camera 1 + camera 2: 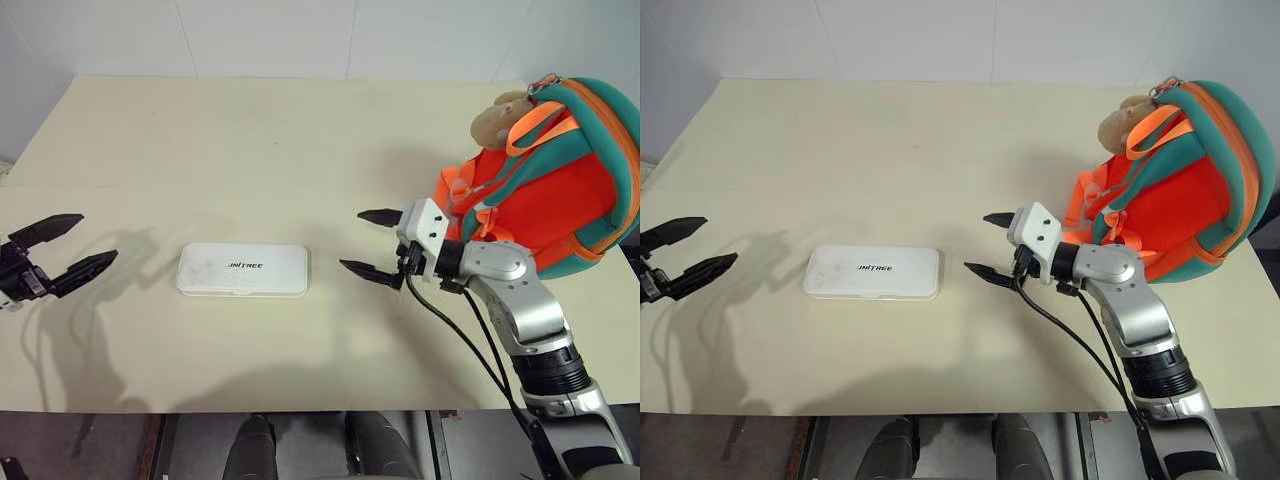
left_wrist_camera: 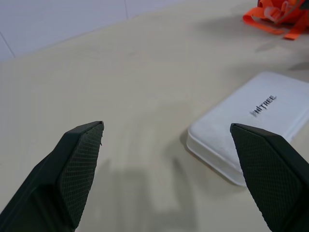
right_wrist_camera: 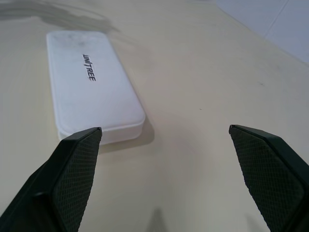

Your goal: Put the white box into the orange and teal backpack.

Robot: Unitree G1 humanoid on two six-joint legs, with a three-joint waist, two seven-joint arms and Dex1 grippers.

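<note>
The white box [image 1: 243, 269] lies flat near the table's front middle, its dark lettering facing up; it also appears as the white box [image 2: 253, 122] and the white box [image 3: 91, 82] in the wrist views. The orange and teal backpack [image 1: 560, 185] stands at the right, a tan plush animal [image 1: 497, 120] at its top. My left gripper [image 1: 68, 247] hovers open to the left of the box, a gap apart from it. My right gripper [image 1: 367, 243] hovers open just right of the box, between it and the backpack. Neither holds anything.
The cream table [image 1: 250, 140] stretches back to a white wall. Its front edge [image 1: 250, 408] runs well below the box. Orange straps [image 2: 275, 17] of the backpack trail onto the tabletop. A black cable [image 1: 455, 335] hangs along my right forearm.
</note>
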